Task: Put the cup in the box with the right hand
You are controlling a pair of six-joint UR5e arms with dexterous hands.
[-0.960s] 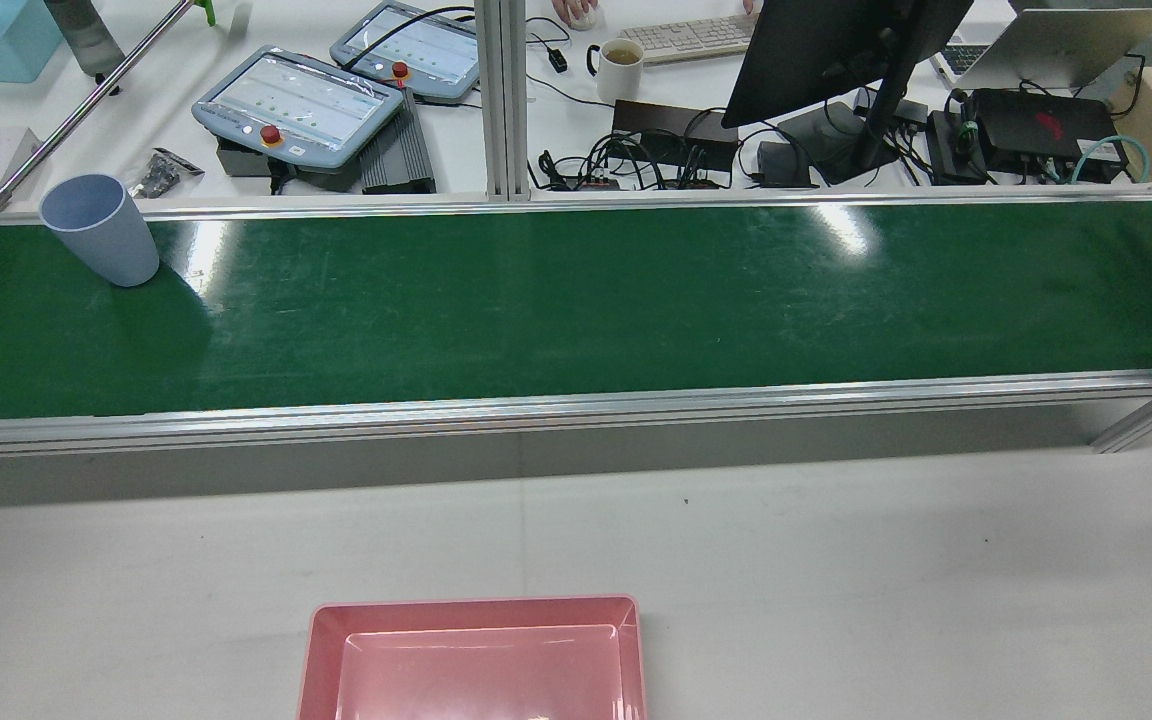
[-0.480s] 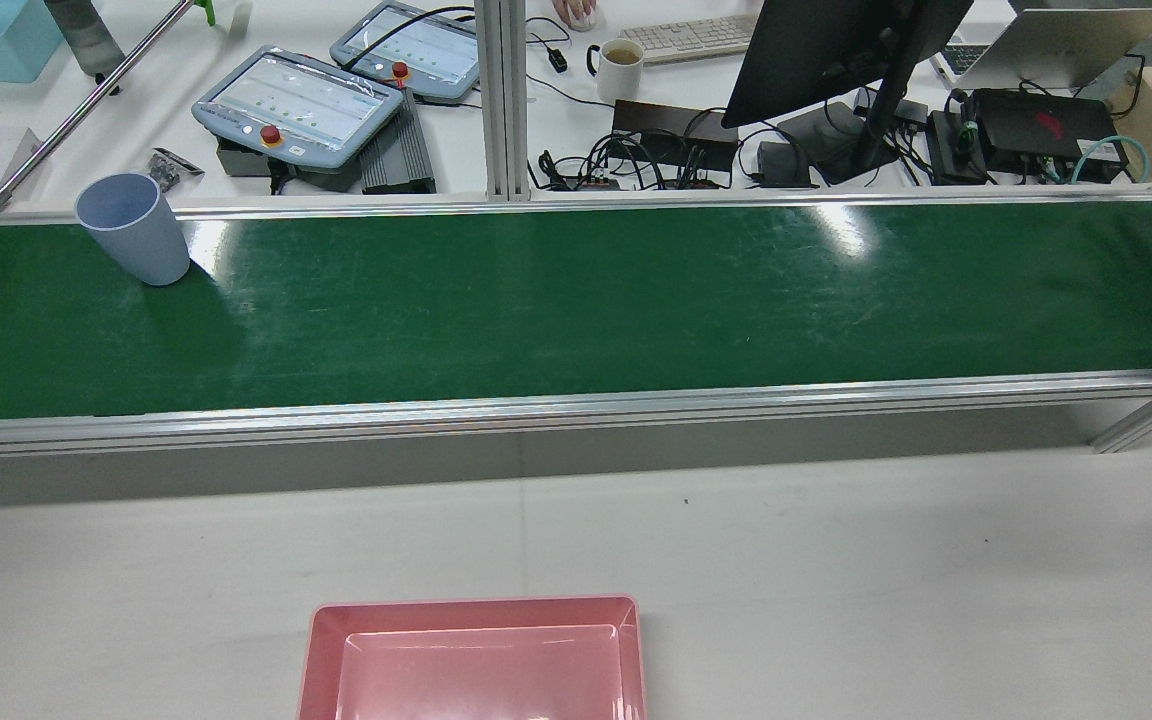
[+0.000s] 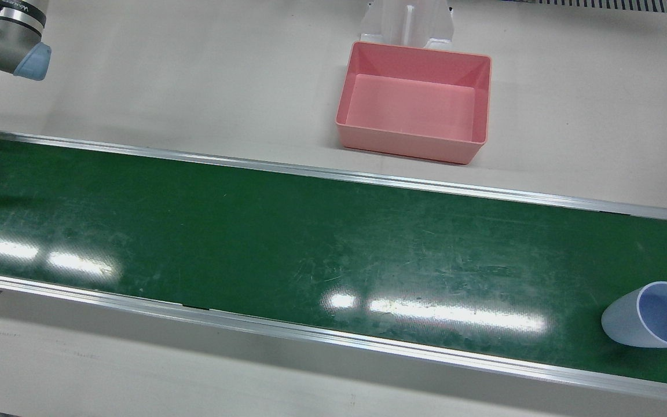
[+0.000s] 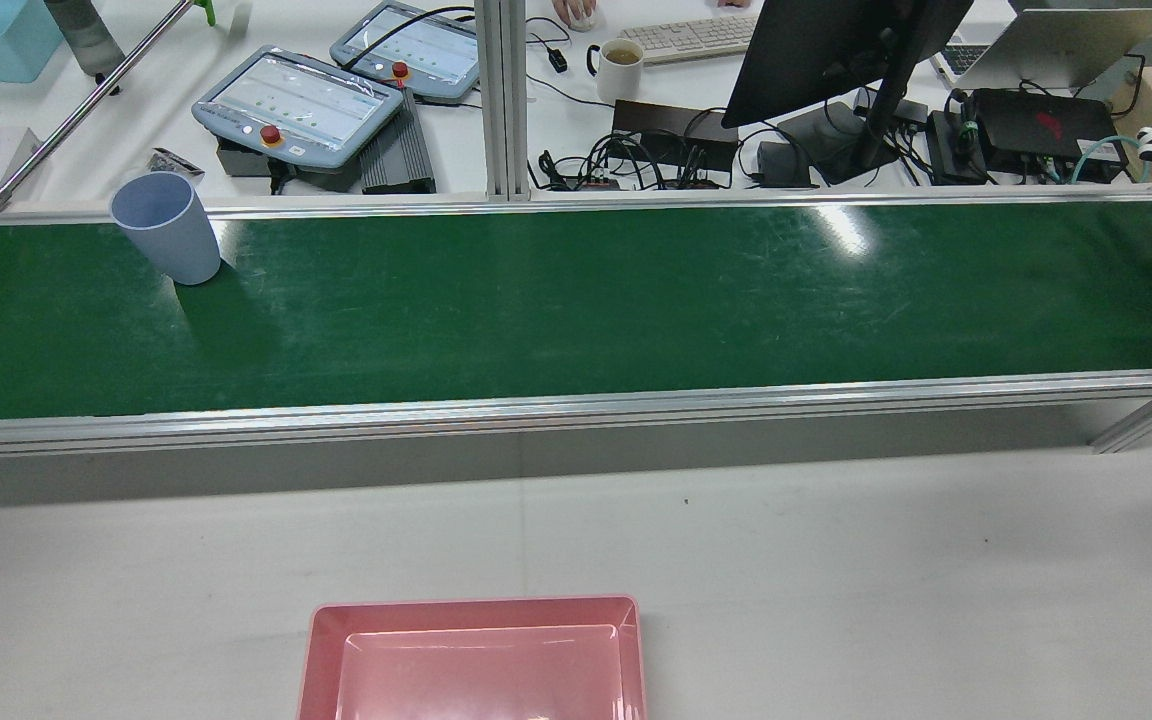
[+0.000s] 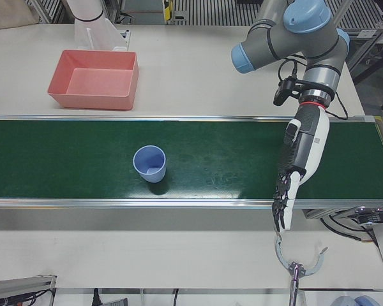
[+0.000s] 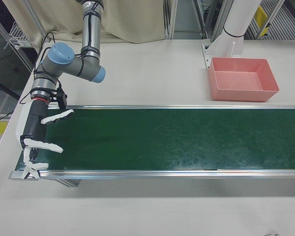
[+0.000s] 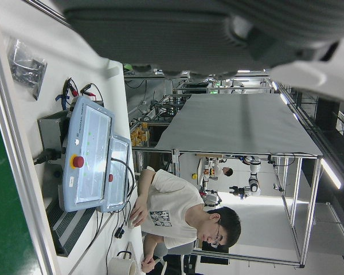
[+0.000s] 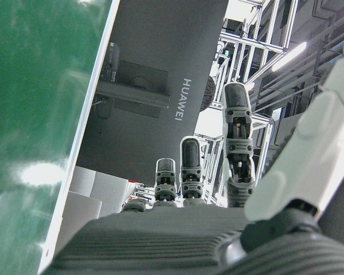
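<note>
Showing grey arm tubes with pale-blue joint caps; left hand (image 5: 298, 156) wearing white and black shells, black cable looping at its 12 o'clock; right hand (image 6: 38, 135) sporting white fingers (image 6: 45, 146).

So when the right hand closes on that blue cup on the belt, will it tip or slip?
The blue cup stands upright on the green belt, narrow base down and wider at the rim, so a high nudge could probably tip it. It looks empty and thin-walled, likely light. Its smooth tapered sides may slide upward through the fingers.
</note>
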